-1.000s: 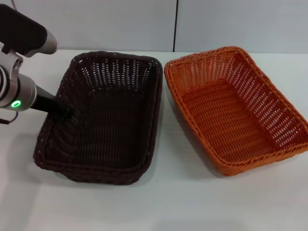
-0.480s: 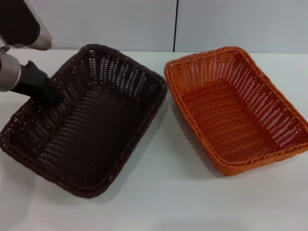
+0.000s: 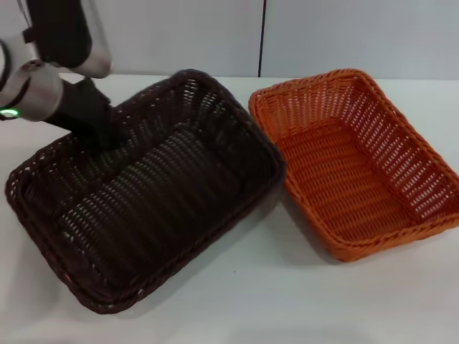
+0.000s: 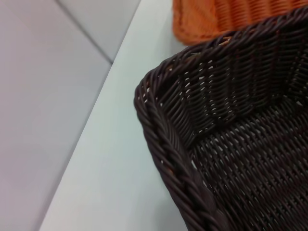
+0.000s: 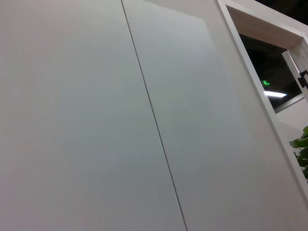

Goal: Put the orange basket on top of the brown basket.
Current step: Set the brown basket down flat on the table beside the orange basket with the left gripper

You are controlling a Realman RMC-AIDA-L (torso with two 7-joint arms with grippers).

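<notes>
Head view: the left end effector (image 3: 100, 132) reaches down onto the far-left rim of the brown basket (image 3: 143, 201), apparently gripping that wall, though its fingers are hidden against the dark weave and I cannot tell how they stand. The brown basket is held skewed off the table (image 3: 287, 301), one corner close to or touching the orange basket (image 3: 358, 165), which lies flat on the right, untouched. Holding the rim looks like a way to reposition the brown basket, probably to ready it as the base for stacking; the orange one is not yet lifted.

Left wrist view: a corner of the brown basket's braided rim (image 4: 163, 125) fills the picture, with a slice of the orange basket (image 4: 216, 19) beyond it. No fingers show.

Right wrist view: only a wall panel (image 5: 96, 115) and a doorway; the right end effector is out of sight, apparently parked away from the table.
</notes>
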